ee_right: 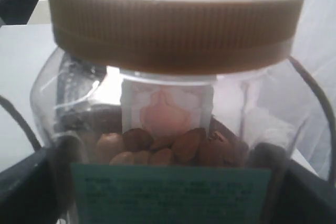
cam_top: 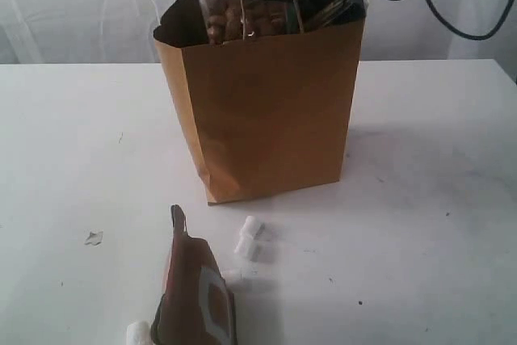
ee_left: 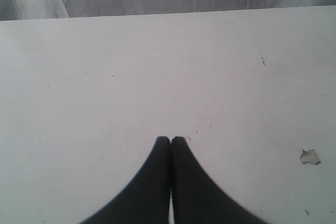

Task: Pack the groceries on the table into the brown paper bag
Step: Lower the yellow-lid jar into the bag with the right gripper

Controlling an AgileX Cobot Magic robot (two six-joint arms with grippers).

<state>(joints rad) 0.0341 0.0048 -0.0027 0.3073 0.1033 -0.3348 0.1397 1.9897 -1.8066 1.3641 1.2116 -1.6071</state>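
Around: a pouch (cam_top: 198,288) lies at the lower left of the exterior frame, in front of the bag (cam_top: 266,111). Small white bits (cam_top: 250,240) lie between them, and a torn scrap (cam_top: 94,237) sits at the left.
In the way: a dark item (cam_top: 347,6), too dim to name, crowds the bag's mouth beside the jar (ee_right: 168,129).
Right jaws: spread wide, dark fingers (ee_right: 23,182) pressed against both sides of the jar.
Left jaws: closed tip to tip, holding nothing, over the bare surface (ee_left: 105,77).
Jar: clear, with a ribbed mustard lid, nuts inside and a teal label. It sits at the bag's open top, top centre of the exterior frame.
Bag: upright, centre frame.
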